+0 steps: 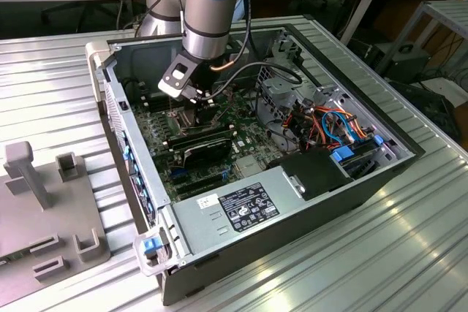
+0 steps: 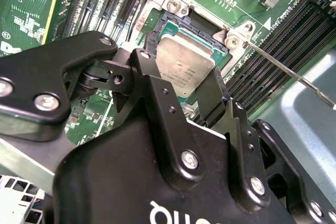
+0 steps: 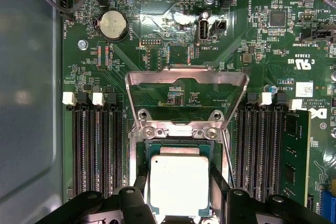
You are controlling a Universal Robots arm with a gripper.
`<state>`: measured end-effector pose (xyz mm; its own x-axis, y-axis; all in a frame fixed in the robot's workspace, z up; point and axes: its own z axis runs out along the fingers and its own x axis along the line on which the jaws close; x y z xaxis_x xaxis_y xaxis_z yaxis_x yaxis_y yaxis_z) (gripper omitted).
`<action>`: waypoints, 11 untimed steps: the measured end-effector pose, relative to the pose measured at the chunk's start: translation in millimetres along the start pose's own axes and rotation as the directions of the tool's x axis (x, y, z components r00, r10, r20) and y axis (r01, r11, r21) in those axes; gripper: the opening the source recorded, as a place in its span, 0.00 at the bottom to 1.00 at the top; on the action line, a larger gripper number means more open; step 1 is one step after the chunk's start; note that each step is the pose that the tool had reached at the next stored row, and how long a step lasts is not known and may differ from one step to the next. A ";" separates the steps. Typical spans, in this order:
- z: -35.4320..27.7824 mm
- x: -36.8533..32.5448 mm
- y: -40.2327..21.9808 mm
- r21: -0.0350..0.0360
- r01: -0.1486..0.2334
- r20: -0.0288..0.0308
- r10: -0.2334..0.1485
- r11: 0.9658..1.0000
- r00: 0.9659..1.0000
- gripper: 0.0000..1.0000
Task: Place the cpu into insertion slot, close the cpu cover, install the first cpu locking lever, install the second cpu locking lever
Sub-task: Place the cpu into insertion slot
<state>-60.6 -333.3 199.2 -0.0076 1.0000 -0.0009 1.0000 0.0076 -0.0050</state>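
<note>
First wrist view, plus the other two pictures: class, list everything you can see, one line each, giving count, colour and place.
cpu: one, silver-grey, between the gripper's fingers over the socket
insertion slot: one, dark with silver frame, on the motherboard
cpu cover: one, silver, hinged up at the slot's edge
locking levers: two, silver rods, beside the slot
memory slots: several, black, both sides of the slot
coin battery: one, silver, on the motherboard
motherboard: one, green, inside the case
computer case: one, grey, open on the ribbed table
power supply: one, grey, in the case
gripper: one, black, shut on the cpu
robot arm: one, silver and blue, above the case
</note>
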 end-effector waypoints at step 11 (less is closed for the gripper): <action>0.1 0.0 -0.7 -0.007 0.000 0.000 0.000 1.000 1.000 0.55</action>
<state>-61.3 -333.3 199.1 -0.0077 1.0000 -0.0009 1.0000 0.0077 0.0021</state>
